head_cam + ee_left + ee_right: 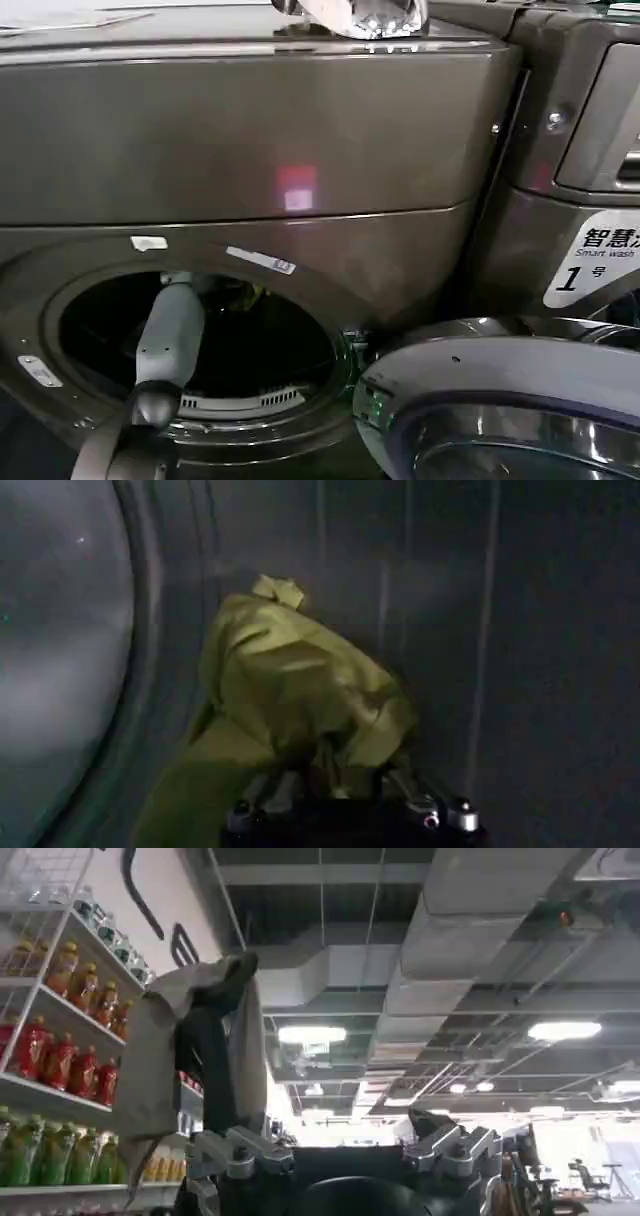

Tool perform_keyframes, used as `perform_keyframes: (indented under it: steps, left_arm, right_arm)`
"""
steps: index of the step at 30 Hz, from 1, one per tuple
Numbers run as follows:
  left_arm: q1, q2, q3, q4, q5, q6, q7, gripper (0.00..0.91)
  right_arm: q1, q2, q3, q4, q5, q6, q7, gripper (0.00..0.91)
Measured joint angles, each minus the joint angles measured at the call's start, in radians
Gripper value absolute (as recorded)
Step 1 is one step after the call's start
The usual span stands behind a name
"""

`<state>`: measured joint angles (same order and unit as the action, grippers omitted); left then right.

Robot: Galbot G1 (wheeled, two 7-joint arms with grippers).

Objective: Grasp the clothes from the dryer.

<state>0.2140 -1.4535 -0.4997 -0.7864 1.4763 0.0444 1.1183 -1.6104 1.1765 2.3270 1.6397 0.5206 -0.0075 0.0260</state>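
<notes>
Your count: two machines, two garments.
You've got one dryer (250, 140) with one open port (195, 345), a second machine (590, 150) right of the dryer, one lime-green clothes (290, 695) bundle inside its drum, and one grey garment on your right gripper.

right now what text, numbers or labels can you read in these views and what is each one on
"智慧" followed by a cut-off character, on the white sticker on the right-hand machine's front.
"Smart wash", small print on that sticker.
"1 号", on that sticker.
Small white labels above the dryer port: too small to read.
Bottle labels on the shelves: too small to read.
</notes>
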Motion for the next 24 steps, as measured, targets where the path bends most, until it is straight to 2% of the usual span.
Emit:
perform_keyframes:
  steps: [9,15,24]
  left_arm:
    - [0.003,-0.004,0.008,-0.047,-0.097,0.001,-0.109,0.0]
    - [0.001,-0.024,0.01,-0.068,-0.222,0.081,-0.3,0.0]
    - [0.033,-0.05,0.007,-0.124,-0.674,0.24,-0.711,0.0]
  right_arm:
    - [0.003,0.001,-0.003,0.0,0.0,-0.002,0.0,0.907]
    - [-0.004,0.003,-0.004,0.008,0.0,-0.012,-0.001,0.907]
    - [-0.003,0.006,-0.012,0.027,-0.001,-0.034,0.001,0.907]
